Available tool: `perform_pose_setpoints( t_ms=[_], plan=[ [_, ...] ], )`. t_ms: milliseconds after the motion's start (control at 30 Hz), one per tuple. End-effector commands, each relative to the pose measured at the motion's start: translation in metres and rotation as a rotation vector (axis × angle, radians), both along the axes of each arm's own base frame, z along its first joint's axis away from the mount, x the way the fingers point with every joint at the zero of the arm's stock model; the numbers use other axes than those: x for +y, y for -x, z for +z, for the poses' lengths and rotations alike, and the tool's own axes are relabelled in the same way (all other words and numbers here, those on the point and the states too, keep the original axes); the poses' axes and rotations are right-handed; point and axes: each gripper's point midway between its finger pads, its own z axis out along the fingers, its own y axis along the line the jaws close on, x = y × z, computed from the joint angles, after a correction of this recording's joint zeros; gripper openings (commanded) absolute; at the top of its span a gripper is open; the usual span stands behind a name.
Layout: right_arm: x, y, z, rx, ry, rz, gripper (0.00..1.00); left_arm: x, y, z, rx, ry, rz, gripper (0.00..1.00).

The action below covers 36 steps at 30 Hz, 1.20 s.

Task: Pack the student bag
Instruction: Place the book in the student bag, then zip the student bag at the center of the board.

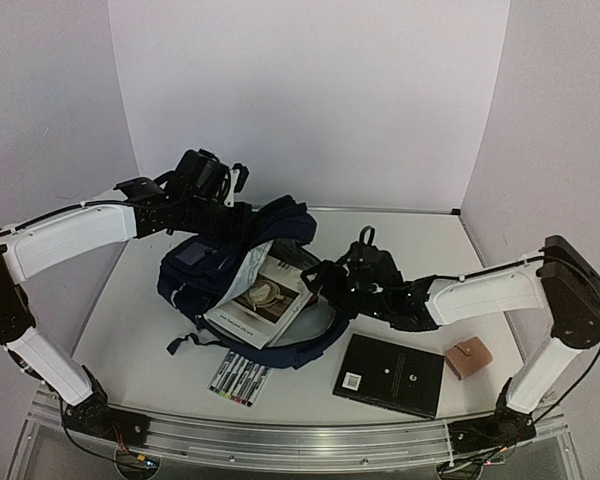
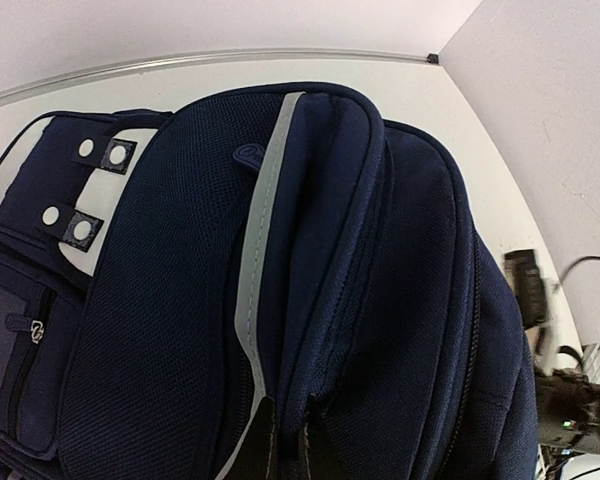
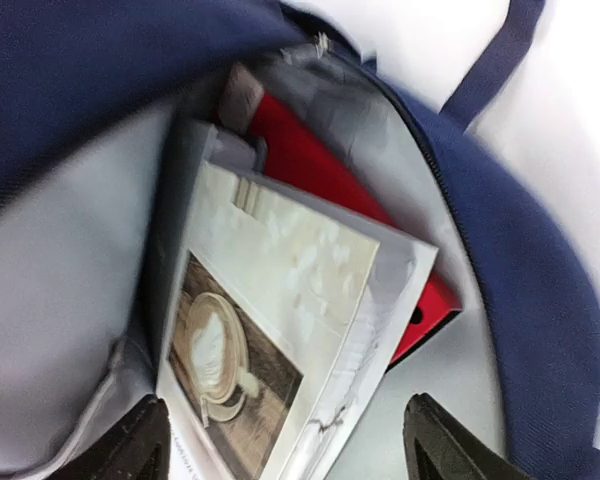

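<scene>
Up front on the bench sit a pack of markers, a black book and a tan pouch. Behind them the student bag lies mid-bench, mouth gaping, with a coffee-cover book poking out (a red book is tucked under it). The right hand hovers at that mouth, spread wide and holding nothing. Farthest back, the left hand is pinched tight on the bag's top fabric.

Book in the student bag, perhaps atop a folder; pens before it.
</scene>
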Motion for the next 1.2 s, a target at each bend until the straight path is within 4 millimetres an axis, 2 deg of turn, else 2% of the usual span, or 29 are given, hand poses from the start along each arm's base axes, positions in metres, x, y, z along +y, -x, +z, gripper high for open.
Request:
perform_pose_setpoints(
  t_ms=[0,133,233,333,400,467,500,533,600,667,767,833,900,1000,1167],
  plan=[
    [-0.047,0.001,0.037,-0.106,0.110,-0.102,0.82,0.012,-0.038,0.063,-0.135,0.140,0.088,0.00],
    [-0.072,0.015,0.047,-0.103,0.120,-0.123,0.83,0.018,-0.057,0.076,-0.177,0.155,0.115,0.00],
    [-0.088,0.022,0.053,-0.106,0.102,-0.152,0.87,0.016,-0.072,0.070,-0.171,0.164,0.122,0.00],
    [-0.101,0.026,0.054,-0.111,0.097,-0.179,0.88,0.017,-0.088,0.042,-0.086,0.160,0.138,0.00],
    [-0.104,0.028,0.056,-0.113,0.098,-0.182,0.87,0.010,-0.088,0.024,-0.031,0.157,0.103,0.00],
    [-0.104,0.030,0.057,-0.113,0.101,-0.175,0.87,-0.002,-0.082,0.015,-0.001,0.182,0.038,0.01],
    [-0.105,0.030,0.057,-0.114,0.106,-0.172,0.87,-0.009,-0.075,0.013,0.012,0.208,-0.010,0.05],
    [-0.104,0.030,0.057,-0.115,0.114,-0.168,0.86,-0.017,-0.067,0.009,0.034,0.234,-0.065,0.14],
    [-0.104,0.028,0.059,-0.123,0.142,-0.163,0.86,-0.025,-0.054,0.010,0.045,0.272,-0.142,0.41],
    [-0.104,0.026,0.062,-0.134,0.194,-0.152,0.85,-0.024,-0.041,0.011,0.049,0.293,-0.180,0.63],
    [-0.099,0.025,0.066,-0.158,0.267,-0.109,0.86,-0.007,-0.022,0.012,0.032,0.307,-0.164,0.82],
    [-0.093,0.024,0.067,-0.164,0.283,-0.075,0.89,0.008,-0.012,0.017,0.016,0.313,-0.122,0.89],
    [-0.084,0.024,0.066,-0.157,0.282,-0.048,0.92,0.027,-0.005,0.009,0.025,0.298,-0.046,0.95],
    [-0.066,0.022,0.054,-0.129,0.270,0.004,0.95,0.060,0.001,-0.022,0.087,0.243,0.104,0.97],
    [-0.021,0.026,0.029,-0.077,0.183,0.148,0.95,0.098,0.018,-0.078,0.211,0.218,0.276,0.96]
  ],
)
